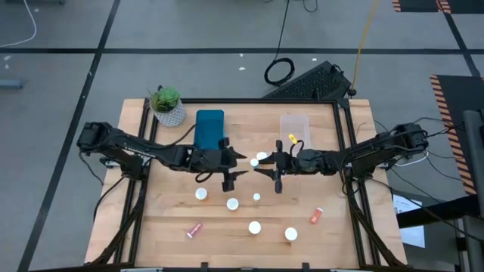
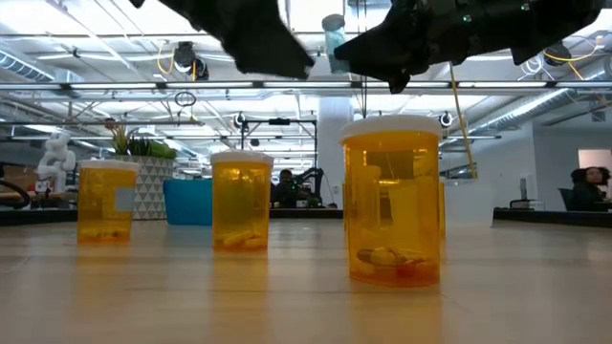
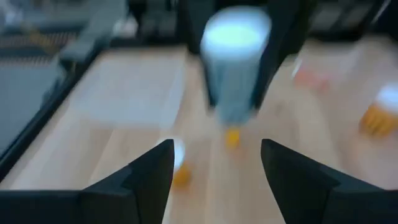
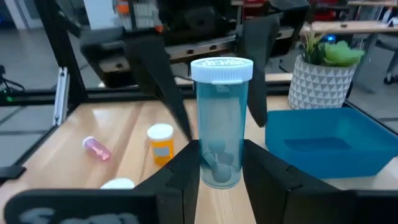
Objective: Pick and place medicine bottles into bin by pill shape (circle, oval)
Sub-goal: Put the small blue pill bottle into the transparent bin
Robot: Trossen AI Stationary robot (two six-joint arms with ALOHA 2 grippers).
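Observation:
A clear, blue-tinted medicine bottle (image 4: 221, 118) with a white cap is held upright above the middle of the table (image 1: 261, 157), and my right gripper (image 4: 219, 163) is shut on it. My left gripper (image 1: 243, 167) is open and faces it from the table's left. Its fingers (image 4: 163, 87) stop short of the bottle. Several white-capped amber bottles (image 1: 232, 204) stand upright on the near half of the table. A pink bottle (image 1: 195, 230) and an orange one (image 1: 316, 216) lie on their sides. My right gripper pinches the lower part of the bottle's body (image 4: 219, 174) between its two fingers. The fingers come level from the table's right side. The bottle stands upright in the hold, cap up, lifted clear of the table (image 2: 335, 38).
A blue bin (image 1: 209, 128) and a clear bin (image 1: 295, 132) sit at the far middle. A potted plant (image 1: 167, 106) stands at the far left. Black rails (image 1: 342, 143) frame the wooden table top.

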